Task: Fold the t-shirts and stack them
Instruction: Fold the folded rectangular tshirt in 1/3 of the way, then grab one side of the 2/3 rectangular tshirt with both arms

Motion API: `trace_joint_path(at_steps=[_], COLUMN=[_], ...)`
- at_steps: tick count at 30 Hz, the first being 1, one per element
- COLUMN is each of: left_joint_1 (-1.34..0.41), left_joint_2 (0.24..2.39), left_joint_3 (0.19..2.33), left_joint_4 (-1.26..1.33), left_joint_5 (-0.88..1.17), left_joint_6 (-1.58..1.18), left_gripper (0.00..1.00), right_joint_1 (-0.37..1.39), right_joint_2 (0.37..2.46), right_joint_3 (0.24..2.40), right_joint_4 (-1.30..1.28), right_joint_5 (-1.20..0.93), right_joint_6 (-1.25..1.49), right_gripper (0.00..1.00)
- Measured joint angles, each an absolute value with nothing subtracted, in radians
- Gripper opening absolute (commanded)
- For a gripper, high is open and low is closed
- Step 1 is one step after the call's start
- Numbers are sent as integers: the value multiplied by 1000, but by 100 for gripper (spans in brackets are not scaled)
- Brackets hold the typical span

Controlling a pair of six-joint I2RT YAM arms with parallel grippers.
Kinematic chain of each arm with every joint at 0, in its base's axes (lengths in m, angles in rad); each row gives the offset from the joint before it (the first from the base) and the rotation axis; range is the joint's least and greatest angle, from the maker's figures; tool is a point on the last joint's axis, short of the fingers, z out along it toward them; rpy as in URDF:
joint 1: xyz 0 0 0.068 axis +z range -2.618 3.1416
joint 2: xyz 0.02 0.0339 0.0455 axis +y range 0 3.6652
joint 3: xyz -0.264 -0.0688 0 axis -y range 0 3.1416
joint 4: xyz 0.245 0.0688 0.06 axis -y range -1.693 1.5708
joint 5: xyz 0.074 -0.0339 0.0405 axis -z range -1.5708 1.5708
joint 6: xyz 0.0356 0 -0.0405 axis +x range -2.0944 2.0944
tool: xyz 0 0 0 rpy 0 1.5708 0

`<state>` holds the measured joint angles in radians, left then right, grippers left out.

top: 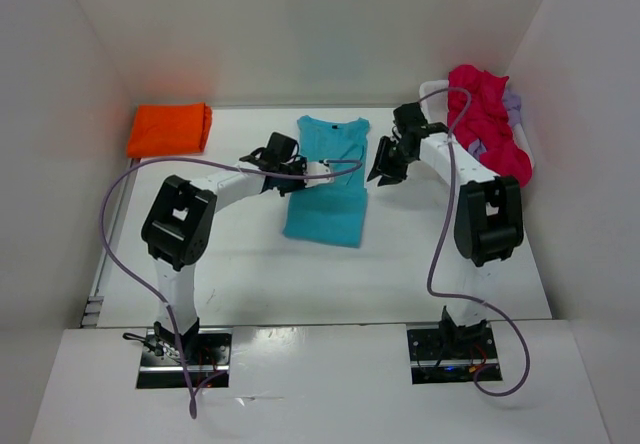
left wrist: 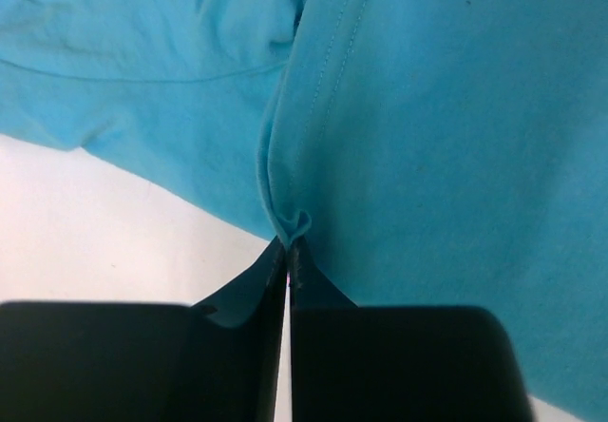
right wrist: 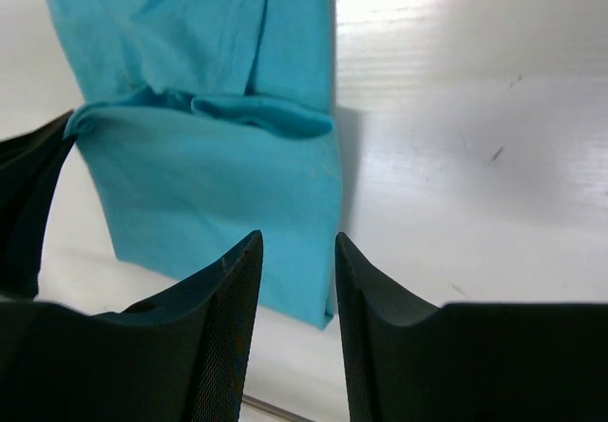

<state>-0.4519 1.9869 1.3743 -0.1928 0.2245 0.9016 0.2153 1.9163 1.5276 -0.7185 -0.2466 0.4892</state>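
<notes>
You're in a robotics lab test cell. A bare white surface (top: 250, 274) is boxed in by blank white panels (top: 320, 34). The left arm (top: 180, 224) and right arm (top: 487, 219) are bolted along its near edge, and purple cables (top: 438, 244) loop loose.

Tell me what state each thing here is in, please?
Orange t-shirt: folded, far left corner.
Turquoise t-shirt: flat, partly folded, edge pinched.
Magenta t-shirt: unfolded heap in white basket.
Lavender t-shirt: crumpled, mostly under the magenta one.
Left fingers: shut on turquoise t-shirt.
Right fingers: open, holding nothing.
</notes>
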Motion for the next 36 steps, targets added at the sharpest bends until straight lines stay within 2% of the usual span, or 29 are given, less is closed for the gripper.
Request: trace_joint_path(at_steps=[1, 5, 6, 7, 9, 12, 13, 19, 22, 26, 30, 36], left_joint_1=[-452, -450, -448, -445, -436, -422, -418, -377, -379, -499, -622, -632], left_joint_2=[1990, 1995, 1995, 1995, 1995, 1994, 1991, 1853, 1669, 1463, 1453, 1505], left_joint_3=[1374, 1370, 1370, 1370, 1370, 1370, 1370, 1334, 1191, 944, 823, 819], left_joint_4=[-193, -189, -182, -178, -170, -179, -191, -352, -390, -412, -427, -329], left_joint_5=[219, 178, 162, 144, 115, 84, 78, 128, 141, 139, 155, 143], left_joint_6=[889, 834, 823, 809, 790, 758, 751, 823, 949, 1122, 1205, 1278], left_gripper=[16, 17, 25, 41, 66, 86, 98, 100, 100, 100, 100, 100], right_joint_1=[216, 229, 234, 240, 249, 259, 262, 338, 402, 457, 476, 476], right_joint_2=[1894, 1832, 1829, 1829, 1829, 1829, 1826, 1740, 1693, 1685, 1686, 1686], right_joint_3=[1513, 1457, 1444, 1430, 1399, 1365, 1356, 1216, 1124, 1055, 1051, 1044], right_joint_4=[-717, -714, -713, -710, -710, -710, -709, -701, -688, -672, -643, -604], right_joint_5=[-246, -245, -244, -244, -243, -242, -241, -230, -239, -250, -250, -246], right_joint_6=[486, 480, 480, 482, 484, 490, 493, 536, 587, 645, 685, 707], right_gripper=[42, 40, 40, 39, 39, 49, 55, 59, 64, 64, 64, 64])
